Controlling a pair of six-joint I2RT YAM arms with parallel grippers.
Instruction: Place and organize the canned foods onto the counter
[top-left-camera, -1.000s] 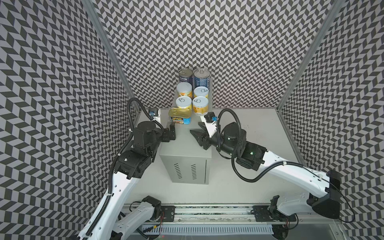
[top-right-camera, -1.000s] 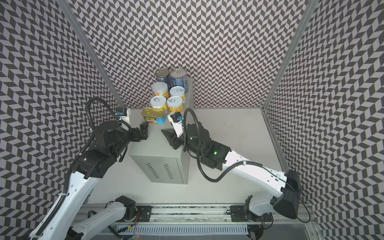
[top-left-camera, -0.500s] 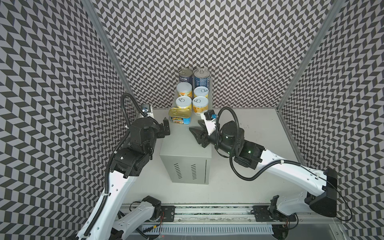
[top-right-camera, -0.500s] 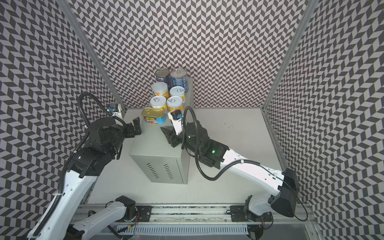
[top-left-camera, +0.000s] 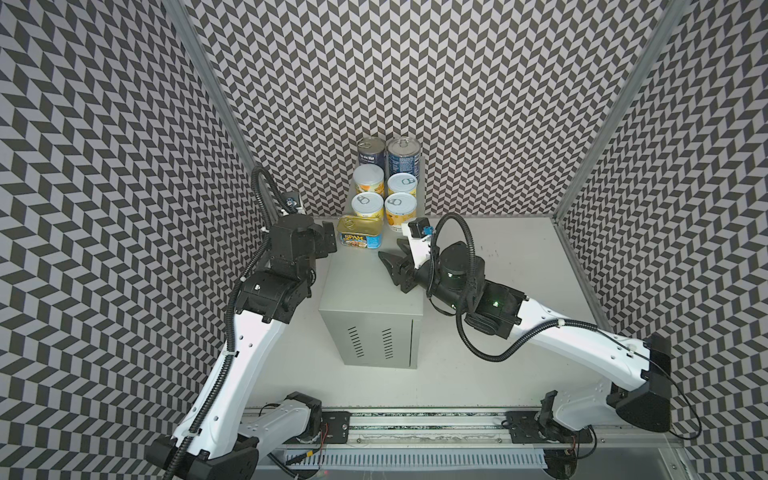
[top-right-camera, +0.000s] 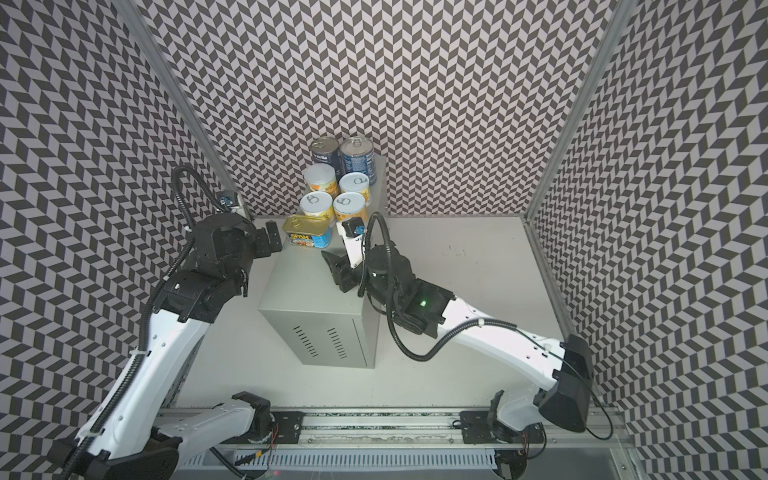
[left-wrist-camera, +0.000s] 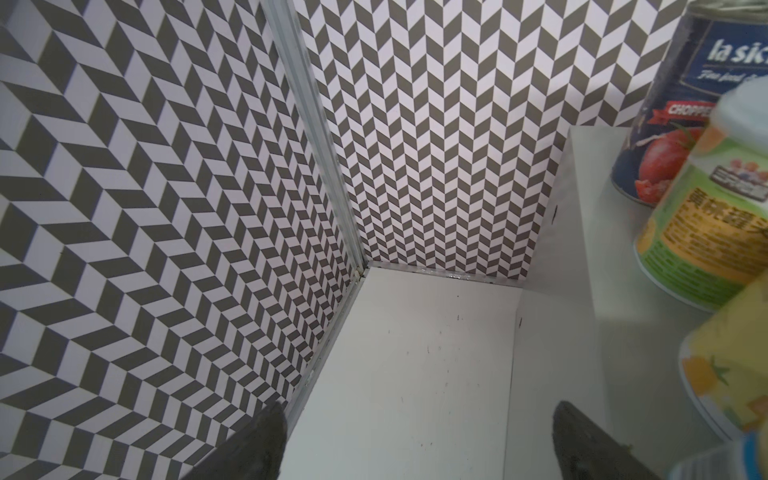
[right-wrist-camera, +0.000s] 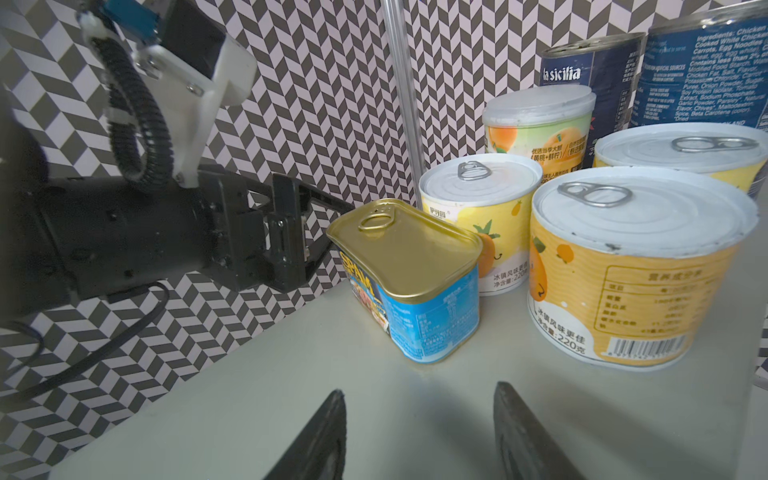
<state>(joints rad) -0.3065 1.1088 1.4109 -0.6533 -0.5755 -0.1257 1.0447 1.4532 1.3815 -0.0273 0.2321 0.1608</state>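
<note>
Both top views show the canned foods standing in rows at the far end of the grey counter (top-left-camera: 365, 291) (top-right-camera: 307, 291). At the back are two tall blue cans (top-left-camera: 371, 156) (top-left-camera: 402, 160). In front of them stand several short yellow fruit cans (top-left-camera: 367, 205) (right-wrist-camera: 631, 266). The gold-topped SPAM tin (top-left-camera: 359, 233) (top-right-camera: 307, 233) (right-wrist-camera: 411, 270) is nearest. My left gripper (top-left-camera: 327, 240) (left-wrist-camera: 419, 419) is open and empty beside the counter's left edge, just left of the SPAM tin. My right gripper (top-left-camera: 391, 252) (right-wrist-camera: 419, 403) hovers open over the counter top, with nothing between its fingers, a short way from the SPAM tin.
The counter stands on a white tabletop (top-left-camera: 519, 257) enclosed by chevron-patterned walls. The wall corner post (left-wrist-camera: 316, 137) is close to my left gripper. The arm rail (top-left-camera: 415, 424) runs along the near edge.
My left gripper has drawn back toward the far left, off the counter top to its left edge. My right gripper has stayed almost still. No can has moved.
</note>
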